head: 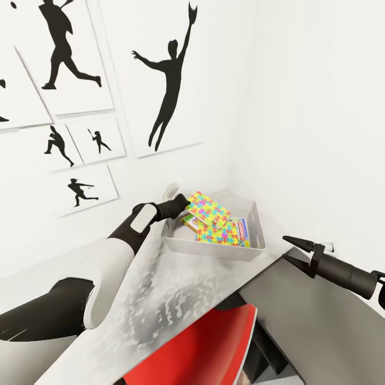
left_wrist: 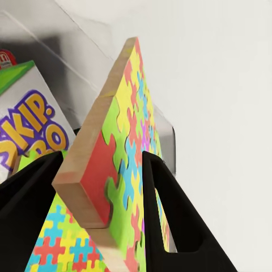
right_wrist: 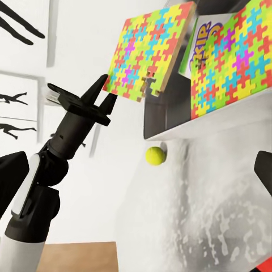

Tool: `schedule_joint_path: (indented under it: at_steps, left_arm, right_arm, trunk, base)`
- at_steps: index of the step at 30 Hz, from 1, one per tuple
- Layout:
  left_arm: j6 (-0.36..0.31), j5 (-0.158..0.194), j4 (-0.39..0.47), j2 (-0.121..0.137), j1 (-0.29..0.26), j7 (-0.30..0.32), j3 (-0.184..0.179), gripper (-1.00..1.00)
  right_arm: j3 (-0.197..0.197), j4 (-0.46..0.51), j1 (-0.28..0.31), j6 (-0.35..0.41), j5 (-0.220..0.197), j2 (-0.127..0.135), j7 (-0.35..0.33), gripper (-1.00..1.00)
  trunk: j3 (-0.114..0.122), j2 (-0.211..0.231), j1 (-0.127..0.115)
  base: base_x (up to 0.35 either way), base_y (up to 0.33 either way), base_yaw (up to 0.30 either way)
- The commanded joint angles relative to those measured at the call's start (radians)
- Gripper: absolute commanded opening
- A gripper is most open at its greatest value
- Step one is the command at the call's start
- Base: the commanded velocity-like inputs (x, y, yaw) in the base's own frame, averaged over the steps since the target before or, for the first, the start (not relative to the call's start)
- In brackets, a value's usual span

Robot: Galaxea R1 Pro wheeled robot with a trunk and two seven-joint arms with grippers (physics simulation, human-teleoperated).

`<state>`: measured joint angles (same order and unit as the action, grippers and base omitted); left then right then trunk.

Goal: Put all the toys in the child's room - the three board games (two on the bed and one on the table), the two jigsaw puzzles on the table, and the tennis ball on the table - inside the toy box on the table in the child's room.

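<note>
— Item held? A thin multicoloured jigsaw puzzle sheet (head: 208, 209) is clamped by the left gripper (left_wrist: 107, 187) over the shallow light-grey toy box (head: 255, 214).

— Right gripper (head: 291, 249)? Spread wide, nothing held.

Light-grey toy box (head: 251, 251) with sloping walls, set in the far corner of the pale table (head: 176, 299). Inside it: a Skip-Bo board game (left_wrist: 25, 133), a red-edged game box (head: 244, 231), and a jigsaw puzzle (head: 220, 234) of red, yellow, green and blue pieces lying flat on top. Second jigsaw puzzle (head: 207, 208), wood-backed, tilted above the box's far-left part, clamped by the left tool (left_wrist: 102, 187). Yellow-green tennis ball (right_wrist: 154, 156) on the table, close to the toy box's outer wall.
</note>
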<state>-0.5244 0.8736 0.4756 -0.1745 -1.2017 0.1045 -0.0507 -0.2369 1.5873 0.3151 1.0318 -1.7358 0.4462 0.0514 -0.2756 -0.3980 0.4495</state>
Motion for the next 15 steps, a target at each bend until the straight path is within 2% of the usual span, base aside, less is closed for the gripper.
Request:
schedule_joint_path:
  at_steps: [1,15]
  left_arm:
    - [-0.002,-0.001,0.0,0.0,-0.001,0.001,0.0,-1.0]
    - [0.011,-0.001,0.0,0.0,-0.001,-0.017,0.0,-1.0]
  right_arm:
    - [-0.001,0.0,0.001,0.004,-0.005,0.0,0.005,1.0]
    - [-0.001,0.0,0.001,0.004,-0.005,0.0,0.005,1.0]
  trunk:
    - [-0.003,-0.002,0.001]
    - [-0.022,-0.002,0.001]
  base:
    - [0.0,0.0,0.0]
    - [0.0,0.0,0.0]
